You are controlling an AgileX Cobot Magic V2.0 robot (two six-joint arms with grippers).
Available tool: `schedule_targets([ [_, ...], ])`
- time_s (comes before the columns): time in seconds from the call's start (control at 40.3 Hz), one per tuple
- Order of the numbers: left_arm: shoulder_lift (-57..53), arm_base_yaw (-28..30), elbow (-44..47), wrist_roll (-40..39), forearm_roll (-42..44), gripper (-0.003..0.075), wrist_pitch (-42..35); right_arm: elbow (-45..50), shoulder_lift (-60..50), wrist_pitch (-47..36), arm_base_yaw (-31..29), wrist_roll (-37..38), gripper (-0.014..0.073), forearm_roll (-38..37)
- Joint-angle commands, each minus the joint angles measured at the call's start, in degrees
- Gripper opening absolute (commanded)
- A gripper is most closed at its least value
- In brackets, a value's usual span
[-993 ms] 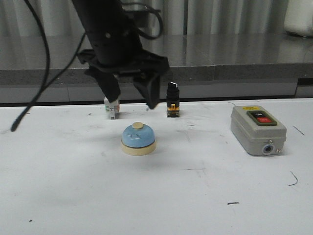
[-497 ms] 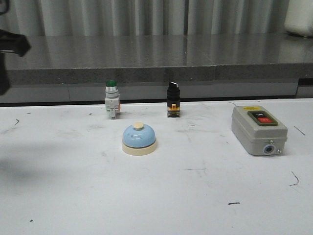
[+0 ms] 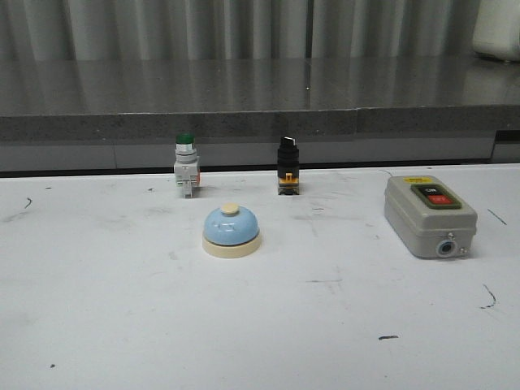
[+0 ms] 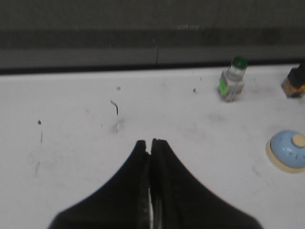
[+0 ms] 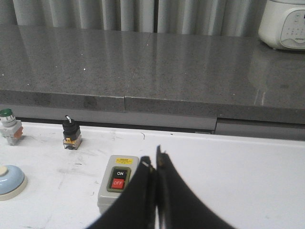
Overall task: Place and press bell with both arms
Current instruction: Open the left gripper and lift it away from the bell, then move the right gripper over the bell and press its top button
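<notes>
The light-blue bell (image 3: 231, 231) with cream base and knob stands upright on the white table, a little left of centre. It also shows in the left wrist view (image 4: 288, 150) and at the edge of the right wrist view (image 5: 8, 180). No arm shows in the front view. My left gripper (image 4: 150, 142) is shut and empty, well to the bell's left. My right gripper (image 5: 153, 161) is shut and empty, above the table by the grey switch box (image 5: 117, 181).
A green-capped push button (image 3: 186, 172) and a black selector switch (image 3: 287, 175) stand behind the bell. The grey switch box (image 3: 428, 214) sits at the right. A grey ledge (image 3: 260, 122) runs along the table's back edge. A white appliance (image 5: 285, 23) stands on it.
The left arm, open above the bell one second ago, has pulled away to the left and out of the front view. The bell has stayed in place.
</notes>
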Motion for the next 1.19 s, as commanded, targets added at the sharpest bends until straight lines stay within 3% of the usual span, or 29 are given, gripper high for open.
schedule_targets([
  [0.0,-8.1,0.0,2.2,0.0,-0.8,-0.002,-8.9,-2.1,0.9,-4.0,-0.1,-0.3,-0.0059,0.4],
  [0.323,-26.0,0.0,9.3,0.0,-1.7,-0.002,-8.4,-2.1,0.9,-4.0,-0.1,-0.3,-0.0059,0.4],
  [0.646,-28.0,0.0,9.3,0.0,-1.7,-0.002,-5.8,-2.1,2.8,-6.5,-0.1,-0.3,-0.0059,0.4],
  [0.969,-28.0,0.0,9.3,0.0,-1.7,-0.002,-5.8,-8.6,27.7,-8.1,0.7,-0.3,-0.0059,1.9],
  [1.167,-28.0,0.0,9.3,0.0,-1.7,-0.002,-5.8,-15.9,43.5,-11.4,7.3,-0.3,-0.0059,1.9],
])
